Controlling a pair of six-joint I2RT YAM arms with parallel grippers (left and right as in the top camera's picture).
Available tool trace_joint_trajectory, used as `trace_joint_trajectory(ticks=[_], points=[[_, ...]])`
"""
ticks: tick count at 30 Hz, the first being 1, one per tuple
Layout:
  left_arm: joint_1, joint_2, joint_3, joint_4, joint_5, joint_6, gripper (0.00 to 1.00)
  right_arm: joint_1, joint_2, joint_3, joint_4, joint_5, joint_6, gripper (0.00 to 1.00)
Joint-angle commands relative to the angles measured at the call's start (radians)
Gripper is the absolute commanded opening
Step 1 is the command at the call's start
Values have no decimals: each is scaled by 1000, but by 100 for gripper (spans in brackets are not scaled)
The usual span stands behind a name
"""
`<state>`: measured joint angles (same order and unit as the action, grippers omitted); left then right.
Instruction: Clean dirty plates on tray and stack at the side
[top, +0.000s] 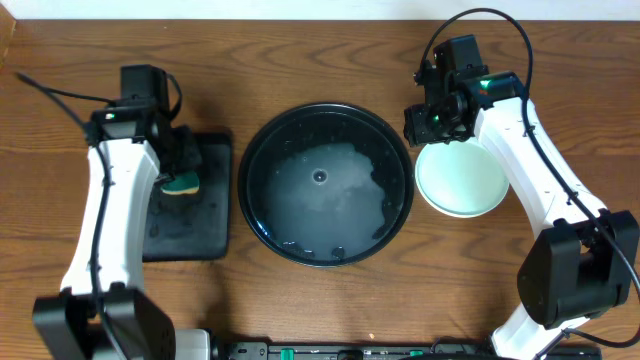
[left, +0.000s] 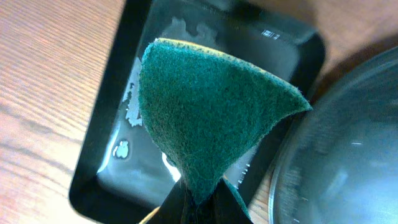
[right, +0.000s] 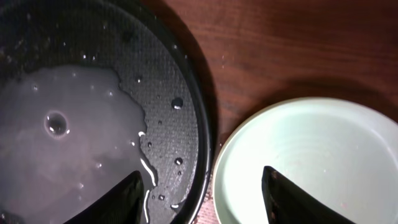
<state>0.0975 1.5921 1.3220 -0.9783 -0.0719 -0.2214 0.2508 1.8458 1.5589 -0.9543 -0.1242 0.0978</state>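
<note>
The tray (top: 262, 215) sits mid-worktop (top: 330, 45), its rim ringing a pool of cloudy water. On its right side the rim lies just beside the edge of the aqua plate (top: 470, 185), with only a thin strip of wood between them in the right wrist view. The plate rests on the worktop right of the tray. Whether other plates lie under it cannot be told. On the left, the tray's rim runs close to the sponge tray (top: 200, 235), again with a narrow gap. Open wood lies along the far edge behind the tray and in front of the plate.

The left arm reaches forward along the left side, wrist over the sponge tray. The left fingers (left: 200, 205) are clenched on the green sponge (left: 205, 118), which is pinched to a point at the grip and fans out above the wet sponge tray.

The right arm bends in from the right front corner, its forearm crossing the plate's right side and its wrist over the plate's far-left edge. The right fingers (right: 202, 183) are spread wide and grasp nothing, one tip over the tray's rim and the other over the plate.
</note>
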Motion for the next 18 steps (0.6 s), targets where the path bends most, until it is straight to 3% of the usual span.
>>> trace_joint_trajectory(ticks=[1, 11, 13, 14, 18], points=[[5, 69, -57, 30, -25, 49, 7, -14, -13, 16, -12, -16, -10, 60], [5, 266, -75, 77, 39, 48, 9, -14, -13, 16, -27, -16, -10, 62], [5, 285, -75, 77, 39, 48, 17, -14, -13, 16, -27, -16, -10, 62], [5, 290, -75, 76, 39, 48, 28, -14, -13, 16, -27, -16, -10, 63], [5, 281, -68, 71, 39, 44, 55, -14, -13, 16, -28, -17, -10, 64]])
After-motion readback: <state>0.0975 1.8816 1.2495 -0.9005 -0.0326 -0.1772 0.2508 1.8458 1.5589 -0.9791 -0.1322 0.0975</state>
